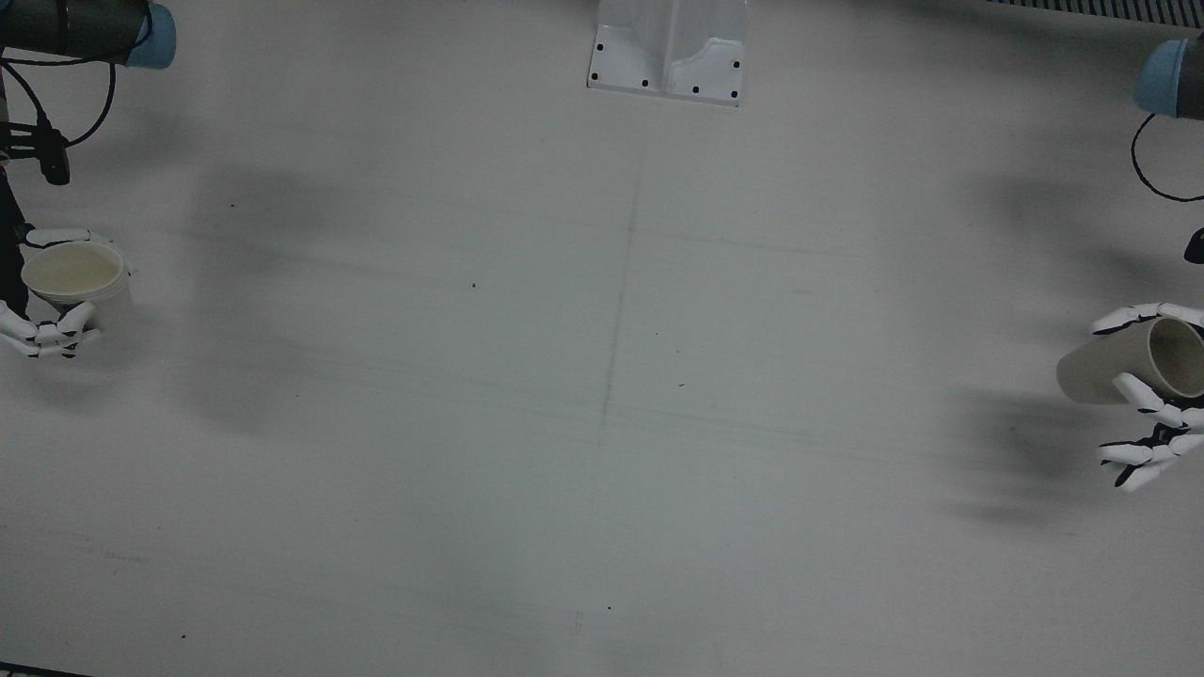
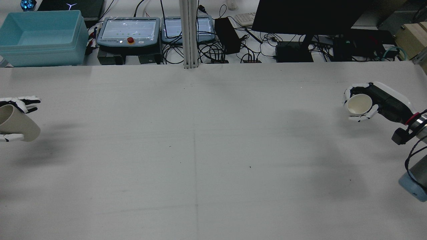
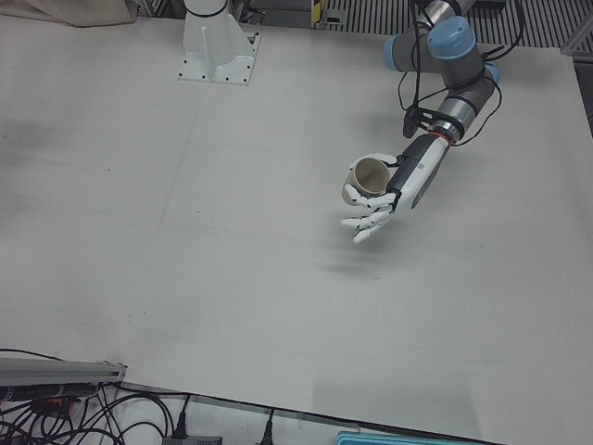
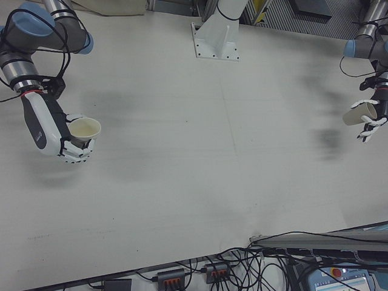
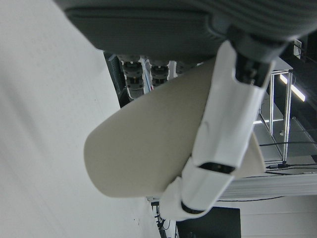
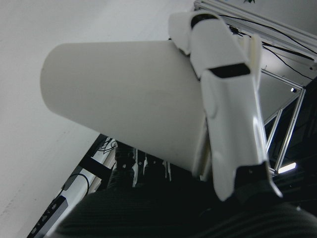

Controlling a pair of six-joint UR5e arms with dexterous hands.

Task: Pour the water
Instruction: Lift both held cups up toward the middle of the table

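- Front view: right hand (image 1: 47,320) at the desk's right edge (the view's left), fingers wrapped round an upright paper cup (image 1: 73,277), mouth up, interior pale; water level cannot be told. Left hand (image 1: 1152,395) at the opposite edge, fingers partly spread about a second cup (image 1: 1119,362) tipped well over on its side. Desk (image 1: 602,376) bare between them; arm pedestal (image 1: 670,47) at the robot-side edge.
- Rear view: tilted cup at the left edge, base toward the desk's middle; upright cup near the right edge, toward the far side. The two are well apart.
- Left-front view: left hand holds the tilted cup clear of the desk, shadow beneath; lower fingers fanned loose, upper ones on the cup wall.
- Right-front view: right hand clasps the upright cup from side and below, rim level.
- Left hand view: a finger lies across the cup wall; cup carried, not resting.
- Right hand view: fingers pressed on the cup wall; grip looks firm.
- Progress, judged: both cups grasped and lifted. Remaining: bring them together over mid-desk, rim above rim, then tip. No stream or spill visible; pouring not yet begun, or already finished, cannot be told.
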